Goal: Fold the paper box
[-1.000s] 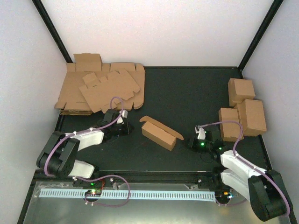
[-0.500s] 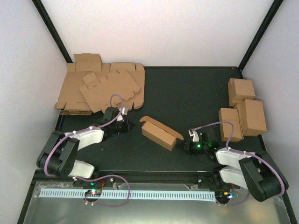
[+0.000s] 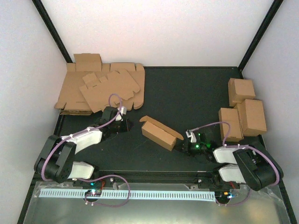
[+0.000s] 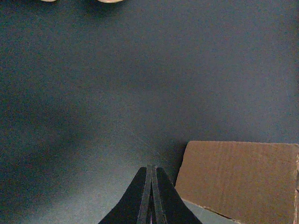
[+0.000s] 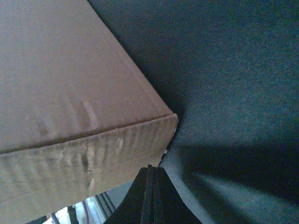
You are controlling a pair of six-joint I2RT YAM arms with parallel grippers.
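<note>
- The small oblong brown cardboard paper box (image 3: pixel 159 134) lies on the black table (image 3: pixel 187 88), about mid-way across and towards the near side, between the two arms. One long flap stands open along its top.
- The left gripper (image 4: pixel 150 169) has its black fingers pressed together with nothing between them. It sits low over bare table, with a side of the box just off to its right.
- The right gripper (image 5: pixel 150 171) is likewise clamped shut and empty, its tip right by the box's corner; I can't tell if it touches.
- A heap of flat brown cardboard blanks (image 3: pixel 100 88) sits at the far left corner.
- Three closed brown cardboard boxes (image 3: pixel 243 109) cluster by the right edge.
</note>
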